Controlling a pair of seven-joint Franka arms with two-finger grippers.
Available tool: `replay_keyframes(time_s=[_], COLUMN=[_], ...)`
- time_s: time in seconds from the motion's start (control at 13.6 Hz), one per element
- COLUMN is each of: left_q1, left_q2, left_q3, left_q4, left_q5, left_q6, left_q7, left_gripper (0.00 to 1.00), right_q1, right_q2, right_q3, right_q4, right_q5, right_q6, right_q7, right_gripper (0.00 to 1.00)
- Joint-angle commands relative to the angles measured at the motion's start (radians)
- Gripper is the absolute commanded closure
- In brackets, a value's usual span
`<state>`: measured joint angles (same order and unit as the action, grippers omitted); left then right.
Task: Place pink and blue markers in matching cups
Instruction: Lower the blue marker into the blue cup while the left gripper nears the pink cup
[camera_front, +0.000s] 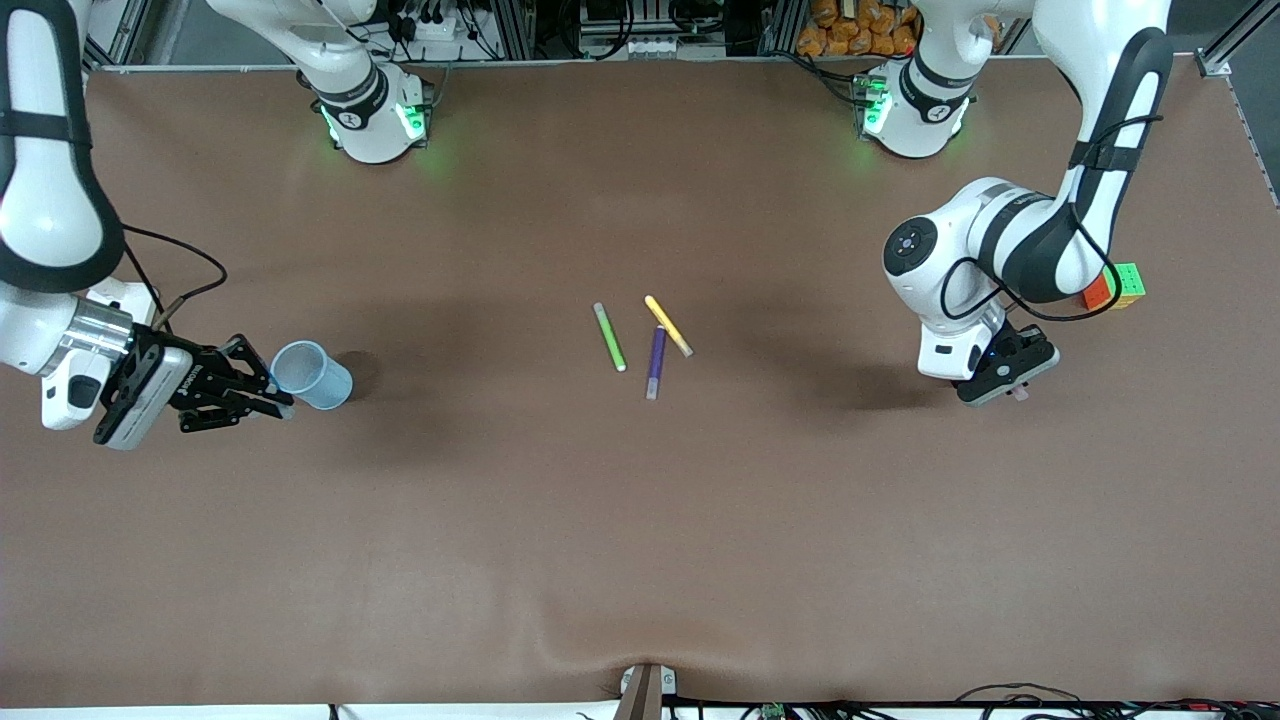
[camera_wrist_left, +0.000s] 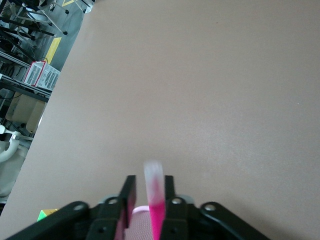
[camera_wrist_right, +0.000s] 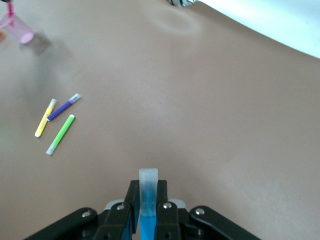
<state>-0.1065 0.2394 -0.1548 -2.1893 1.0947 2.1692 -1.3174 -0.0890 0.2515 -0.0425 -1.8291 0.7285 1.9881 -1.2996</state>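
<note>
My left gripper (camera_front: 1005, 375) is over the pink cup (camera_wrist_left: 142, 226) at the left arm's end of the table. The pink marker (camera_wrist_left: 156, 207) stands between its fingers, touching one, with a gap to the other. The gripper (camera_wrist_left: 149, 180) is open. The right wrist view shows the pink cup (camera_wrist_right: 22, 32) with the pink marker (camera_wrist_right: 10, 10) sticking up out of it. My right gripper (camera_front: 275, 400) is shut on the blue marker (camera_wrist_right: 148, 200), right beside the light blue cup (camera_front: 315, 378) at the right arm's end. The blue cup stands upright.
Green (camera_front: 609, 337), yellow (camera_front: 668, 325) and purple (camera_front: 656, 361) markers lie together mid-table. A colour cube (camera_front: 1115, 287) sits near the left arm's elbow, farther from the front camera than the left gripper. Bare brown table surrounds both cups.
</note>
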Motion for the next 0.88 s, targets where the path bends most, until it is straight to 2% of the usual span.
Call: replay_keyframes(time_s=[0.0,0.22,0.51,0.66,0.81], left_q1=[-0.001,-0.001,0.004,-0.001,0.004], left_q2=[-0.008,-0.009,0.014,0.041,0.041], left_q3=[-0.003,-0.005,-0.011,-0.011,-0.009], left_q4=[0.009,0.04,0.103,0.176,0.227], left_q5=[0.022,0.02,0.002,-0.08,-0.181], left_q6=[0.006,0.004,0.004,0.005,0.005], left_q7=[-0.02,-0.005,0.059,0.104,0.263], left_gripper=[0.0,0.0,0.0,0.0,0.0], right_q1=[-0.063,-0.101,-0.124,-0.147,-0.161], right_q2=[0.034,0.052,0.051,0.052,0.057], right_q3=[0.006,0.006,0.004,0.006,0.003], right_q4=[0.002,-0.016,-0.105,-0.136,-0.148], right_q5=[0.086,0.14,0.232,0.241,0.282], right_q6=[-0.069,-0.107,-0.123,-0.126,-0.173], right_q7=[-0.16,-0.283,-0.446,-0.512,-0.584], right_gripper=[1.0,1.0,1.0,1.0,1.0])
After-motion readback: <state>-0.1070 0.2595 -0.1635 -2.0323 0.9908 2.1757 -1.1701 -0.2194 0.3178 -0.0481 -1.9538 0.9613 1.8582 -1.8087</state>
